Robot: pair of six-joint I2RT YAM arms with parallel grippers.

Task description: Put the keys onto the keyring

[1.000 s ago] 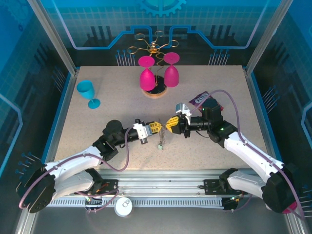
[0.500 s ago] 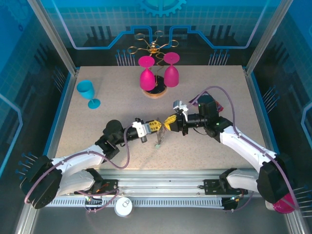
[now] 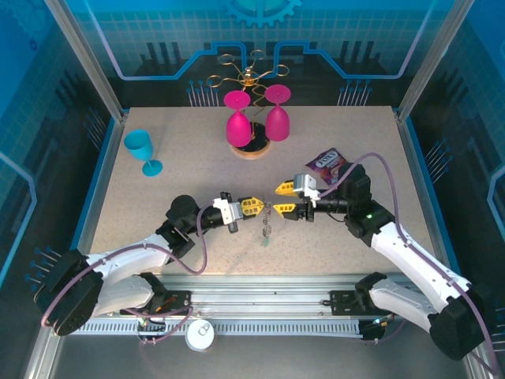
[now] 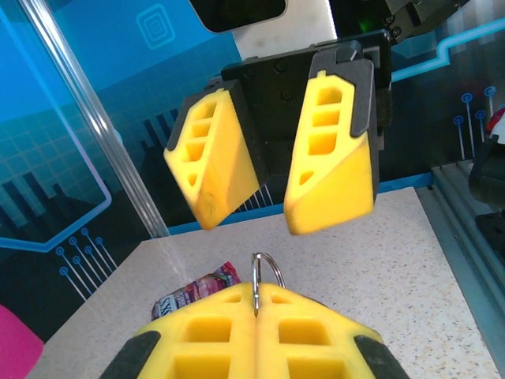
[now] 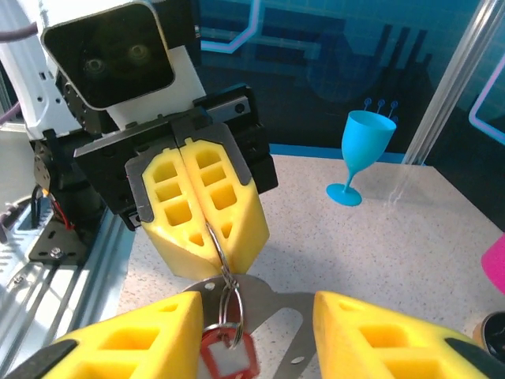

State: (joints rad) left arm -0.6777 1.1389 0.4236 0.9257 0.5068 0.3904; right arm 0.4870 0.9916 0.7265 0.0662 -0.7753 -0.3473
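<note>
My left gripper (image 3: 258,207) is shut on a thin silvery ring of the keyring (image 4: 265,271), which sticks up out of its closed yellow fingertips (image 4: 237,304). In the right wrist view that ring (image 5: 215,243) links to further small rings, and a key's red tag (image 5: 230,359) hangs from them. From above, the string of rings (image 3: 267,223) dangles from the left fingertips toward the table. My right gripper (image 3: 282,200) faces the left one tip to tip, open, its fingers (image 5: 142,335) on either side of the hanging rings without touching them.
A purple snack packet (image 3: 326,165) lies behind the right arm. Two pink glasses (image 3: 239,125) hang on the gold wire rack (image 3: 248,77) at the back centre. A blue goblet (image 3: 142,150) stands at the back left.
My right gripper was shut tip to tip against the left one; it has opened and drawn back a little to the right. The left gripper still holds the ring.
</note>
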